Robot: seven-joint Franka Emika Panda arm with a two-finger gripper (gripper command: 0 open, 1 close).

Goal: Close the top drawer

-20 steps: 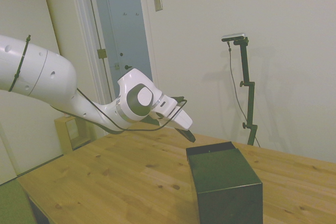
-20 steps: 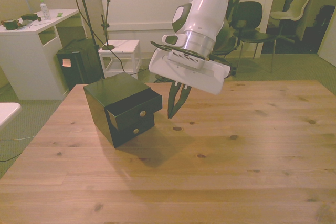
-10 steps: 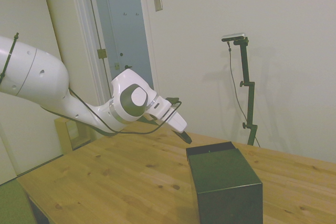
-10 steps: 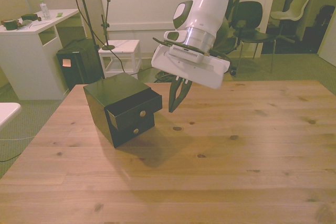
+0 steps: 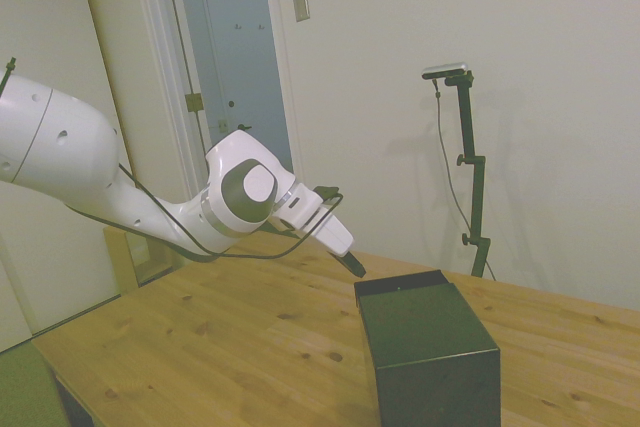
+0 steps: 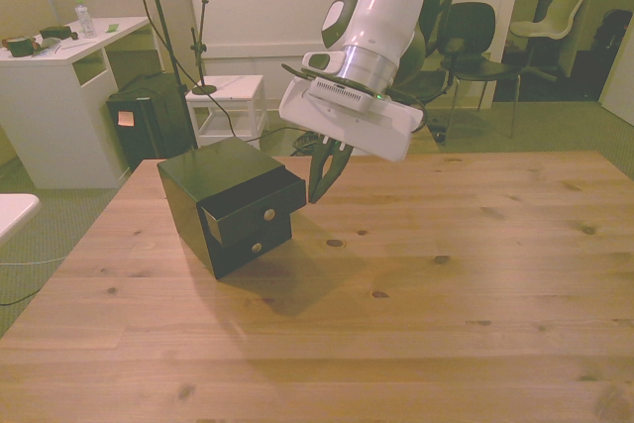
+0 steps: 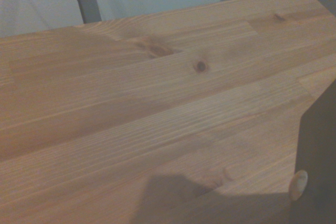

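Top drawer sticks partly out of the black cabinet, near the table's left edge in the front view. Your gripper hovers beside it, fingers nearly together, holding nothing. You're approaching; next, press the drawer front inward.

You are in an office-like lab room: a white desk with clutter, dark office chairs, a plain grey-blue door, a pale wooden tabletop.

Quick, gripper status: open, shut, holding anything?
Gripper: shut, holding nothing, beside the top drawer, which is pulled out.
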